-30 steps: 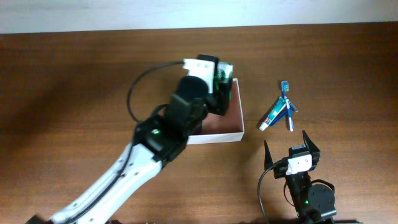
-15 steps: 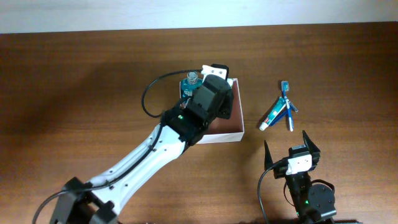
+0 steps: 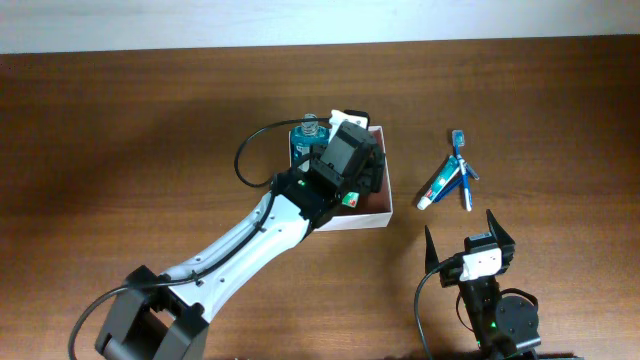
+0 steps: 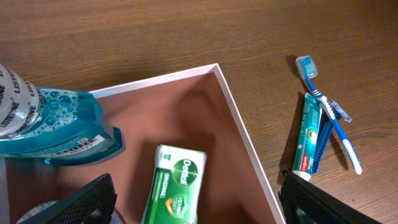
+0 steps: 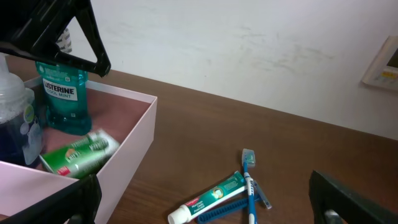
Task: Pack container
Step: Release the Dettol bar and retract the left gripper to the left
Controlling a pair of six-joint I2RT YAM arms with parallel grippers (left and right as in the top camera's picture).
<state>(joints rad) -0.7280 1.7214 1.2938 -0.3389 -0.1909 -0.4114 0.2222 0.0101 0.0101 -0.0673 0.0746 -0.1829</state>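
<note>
The container (image 3: pixel 372 218), a shallow white box with a pinkish-brown inside, sits mid-table. It also shows in the left wrist view (image 4: pixel 239 121) and the right wrist view (image 5: pixel 135 152). A teal Listerine bottle (image 4: pixel 56 127) stands in its far corner (image 5: pixel 62 93). A green Dettol pack (image 4: pixel 177 186) lies flat on its floor (image 5: pixel 78 155). My left gripper (image 3: pixel 352 165) hovers open above the pack (image 4: pixel 196 208), touching nothing. My right gripper (image 3: pixel 468 238) is open and empty (image 5: pixel 211 214), near the table's front edge.
A toothpaste tube (image 3: pixel 438 186), a blue toothbrush (image 3: pixel 461 165) and a blue comb (image 4: pixel 320 149) lie together on the table right of the container, ahead of my right gripper (image 5: pixel 214 196). A clear bottle with blue liquid (image 5: pixel 12 124) stands in the container.
My left gripper held the green pack over the container; now the pack lies on the container floor, free of the jaws. The left arm has shifted and uncovered the teal bottle. The right arm is still.
</note>
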